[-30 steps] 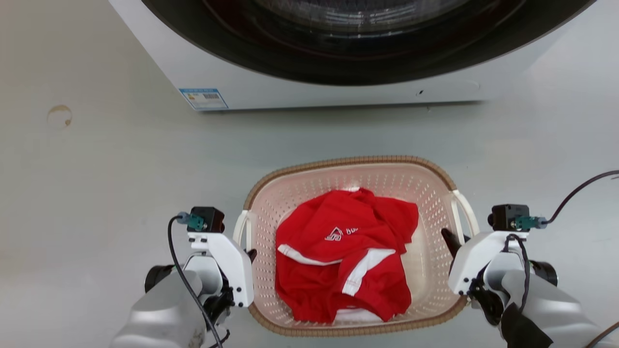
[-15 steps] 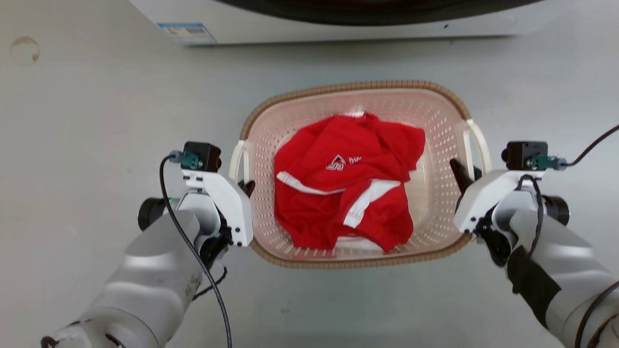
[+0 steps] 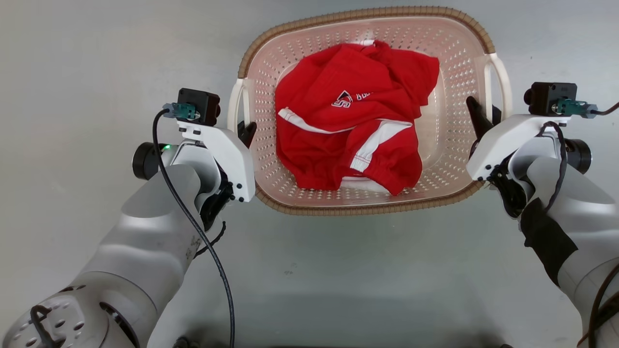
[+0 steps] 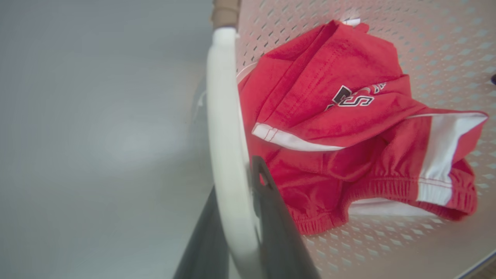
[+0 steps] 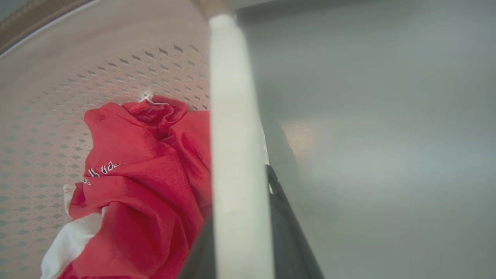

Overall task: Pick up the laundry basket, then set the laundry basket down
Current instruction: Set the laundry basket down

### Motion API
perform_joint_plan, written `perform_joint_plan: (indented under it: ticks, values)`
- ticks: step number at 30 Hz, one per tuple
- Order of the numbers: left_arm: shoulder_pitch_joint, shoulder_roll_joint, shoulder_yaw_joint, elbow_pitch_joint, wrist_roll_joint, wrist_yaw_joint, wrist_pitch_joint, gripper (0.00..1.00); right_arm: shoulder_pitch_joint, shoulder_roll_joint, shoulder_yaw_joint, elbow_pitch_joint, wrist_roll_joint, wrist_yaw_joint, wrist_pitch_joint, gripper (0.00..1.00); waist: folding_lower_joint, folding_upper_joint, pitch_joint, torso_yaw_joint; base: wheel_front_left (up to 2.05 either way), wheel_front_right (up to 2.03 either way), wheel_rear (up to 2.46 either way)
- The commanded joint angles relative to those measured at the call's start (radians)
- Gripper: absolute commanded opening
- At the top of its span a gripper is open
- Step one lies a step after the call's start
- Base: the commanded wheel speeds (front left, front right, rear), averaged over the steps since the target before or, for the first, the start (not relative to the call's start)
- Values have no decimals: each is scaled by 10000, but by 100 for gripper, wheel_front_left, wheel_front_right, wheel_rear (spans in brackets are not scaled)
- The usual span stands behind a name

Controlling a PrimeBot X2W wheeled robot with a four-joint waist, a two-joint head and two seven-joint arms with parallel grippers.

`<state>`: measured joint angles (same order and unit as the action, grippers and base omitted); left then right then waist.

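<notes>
Laundry basket [image 3: 358, 210] lies between the arms over grey floor [image 3: 96, 58] — stiff perforated plastic, probably light, carrying one crumpled red garment [image 3: 353, 116]. Its white handles suit lifting: left gripper [image 3: 245, 133] has jaws clamped on the left handle [image 3: 232, 104], right gripper [image 3: 479, 116] on the right handle [image 3: 504, 82].

Cam layout: one overhead, two wrist close-ups.
Head cam looks steeply down on the laundry basket [image 3: 362, 210] and grey floor [image 3: 72, 58], mid range. Left wrist cam sits tight against the left handle [image 4: 226, 116], looking along the left fingers [image 4: 275, 217] into the basket; right wrist cam likewise, right handle [image 5: 236, 155], right fingers [image 5: 286, 224]. All three share the red garment [image 3: 338, 145] and perforated wall [image 3: 452, 121].
</notes>
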<state>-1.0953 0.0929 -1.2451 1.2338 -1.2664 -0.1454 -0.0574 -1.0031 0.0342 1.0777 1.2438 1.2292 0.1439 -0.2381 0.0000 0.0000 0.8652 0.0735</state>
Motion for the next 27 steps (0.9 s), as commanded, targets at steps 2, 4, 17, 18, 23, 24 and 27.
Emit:
perform_joint_plan:
  ticks: [2,4,17,18,23,24,27]
  values:
    - [-35,1075,54,494,202,152,-276,0,239,-962,-434,468,-338,-132,-236,0,0,0,212,77,0,0,0]
    - [-51,1044,33,466,251,151,-436,0,248,-949,-800,469,-733,-132,-236,0,0,0,268,98,0,0,0]
    - [-112,955,-56,256,342,149,-1097,0,668,-862,-2978,469,-2988,-132,-236,0,0,0,419,220,0,0,0]
    - [-118,939,-61,241,339,149,-1126,0,701,-858,-3114,469,-3118,-132,-237,0,0,0,430,231,0,0,0]
    - [-147,858,-80,36,297,149,-1303,29,840,-849,-3525,351,-3507,-132,-237,80,0,0,506,314,0,0,0]
    - [-138,858,-64,-54,253,149,-1372,100,873,-848,-3555,251,-3556,-132,-237,100,0,0,521,320,0,0,0]
    - [-78,889,-84,-357,196,148,-1475,100,988,-847,-3573,-61,-3694,-132,-237,100,0,0,560,331,0,0,0]
